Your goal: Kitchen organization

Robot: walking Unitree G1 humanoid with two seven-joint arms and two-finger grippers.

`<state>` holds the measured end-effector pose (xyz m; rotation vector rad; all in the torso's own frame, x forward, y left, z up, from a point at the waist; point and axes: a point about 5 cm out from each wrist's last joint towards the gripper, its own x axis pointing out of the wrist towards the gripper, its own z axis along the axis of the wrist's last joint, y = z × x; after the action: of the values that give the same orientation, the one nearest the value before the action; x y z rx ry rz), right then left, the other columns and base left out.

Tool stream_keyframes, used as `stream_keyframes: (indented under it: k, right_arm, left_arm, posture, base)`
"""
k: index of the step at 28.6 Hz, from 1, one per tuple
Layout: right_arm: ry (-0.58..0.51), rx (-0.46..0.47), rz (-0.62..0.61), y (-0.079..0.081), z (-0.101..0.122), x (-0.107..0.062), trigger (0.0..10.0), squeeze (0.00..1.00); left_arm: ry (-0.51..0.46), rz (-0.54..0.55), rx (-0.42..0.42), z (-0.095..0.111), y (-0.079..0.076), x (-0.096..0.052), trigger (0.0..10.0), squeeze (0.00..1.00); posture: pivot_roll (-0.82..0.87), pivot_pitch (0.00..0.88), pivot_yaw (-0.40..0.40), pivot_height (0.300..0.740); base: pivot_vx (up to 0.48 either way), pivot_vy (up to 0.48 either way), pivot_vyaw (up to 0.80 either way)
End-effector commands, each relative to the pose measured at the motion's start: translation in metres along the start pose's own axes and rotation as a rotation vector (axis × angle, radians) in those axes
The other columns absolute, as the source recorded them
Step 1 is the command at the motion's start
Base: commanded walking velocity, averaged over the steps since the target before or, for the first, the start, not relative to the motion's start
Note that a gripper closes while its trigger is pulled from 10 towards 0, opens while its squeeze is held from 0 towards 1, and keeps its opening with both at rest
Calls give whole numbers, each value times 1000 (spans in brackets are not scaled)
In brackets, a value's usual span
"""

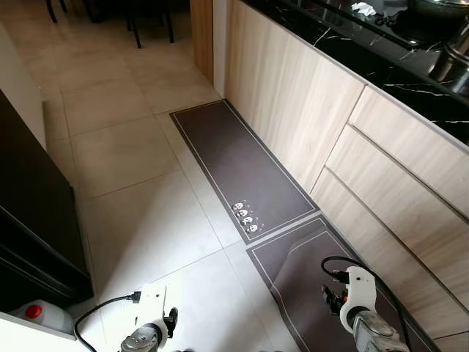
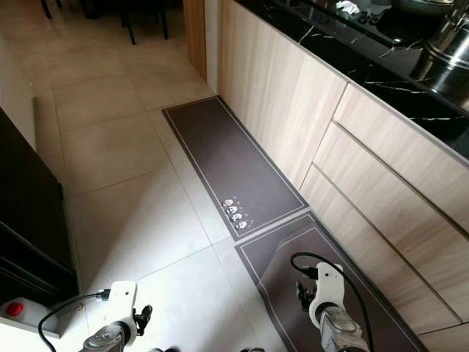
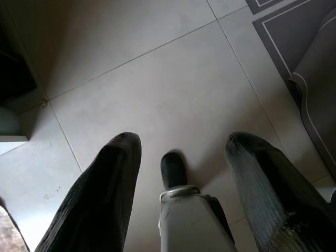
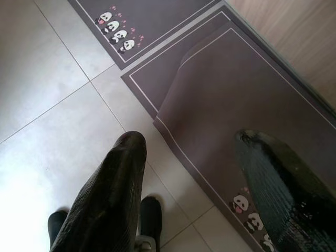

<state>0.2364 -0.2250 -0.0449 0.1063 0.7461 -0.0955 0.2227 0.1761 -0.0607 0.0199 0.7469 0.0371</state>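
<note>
The floor is pale tile, running ahead toward a dining area. Along the robot's right stands a run of light wood cabinets with drawer fronts, topped by a black marbled bench that carries a steel pot at the far right.

Two dark grey floor mats lie end to end along the cabinet base, with a third on top of the near one, long axes parallel to the cabinets. The far mat lies flat, with a row of small panda prints at its near corner. The top mat is not flat: in the right wrist view one corner is tucked under, its pale border line running diagonally across the mat.

Judged from the task, the folded top mat is the item most likely to need attention. It lies directly below and ahead of the right hand, on the robot's right side, so the right arm is the nearer one. The left hand hangs over bare tile, well apart from the mat.

Both hands are empty, with fingers spread wide apart; floor shows between them in each wrist view. A robot foot shows between the left fingers.

A white container with a red cap stands at the lower left, beside a dark cabinet.
</note>
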Motion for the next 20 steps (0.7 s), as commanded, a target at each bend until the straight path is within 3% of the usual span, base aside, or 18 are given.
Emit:
stream_keyframes:
  k: [1,10,20]
  right_arm:
    - [16,-5,5,1,-4,-1,10000,0]
    - [46,21,12,6,-16,-2,10000,0]
    - [71,0,13,2,-23,-5,10000,0]
  left_arm:
    - [30,13,-1,-8,3,-2,10000,0]
    - [38,23,19,-12,11,-4,10000,0]
    - [13,10,22,-5,9,-2,10000,0]
  posture:
    - [34,114,-63,740]
    - [37,115,-43,740]
    - [33,98,-36,740]
  base:
    - [0,0,0]
    - [0,0,0]
    - [0,0,-669]
